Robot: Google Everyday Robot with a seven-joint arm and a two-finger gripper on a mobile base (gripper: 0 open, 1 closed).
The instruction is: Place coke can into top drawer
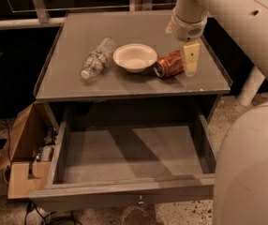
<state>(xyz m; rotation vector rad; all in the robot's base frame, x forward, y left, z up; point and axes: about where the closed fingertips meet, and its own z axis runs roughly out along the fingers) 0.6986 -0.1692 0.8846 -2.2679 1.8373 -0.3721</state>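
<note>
The coke can [168, 63], red with white lettering, lies on its side on the grey cabinet top [124, 86], right of a white bowl. My gripper [190, 60] hangs from the arm at the back right and comes down at the can's right end, close against it. I cannot tell whether it holds the can. The top drawer [129, 156] is pulled wide open below the cabinet top; its flat grey bottom holds nothing, and its small knob [140, 200] shows on the front.
A white bowl [135, 57] sits mid-top. A clear plastic water bottle [97, 57] lies on its side left of it. An open cardboard box [26, 158] stands on the floor at the left. The robot's pale body [251, 172] fills the right foreground.
</note>
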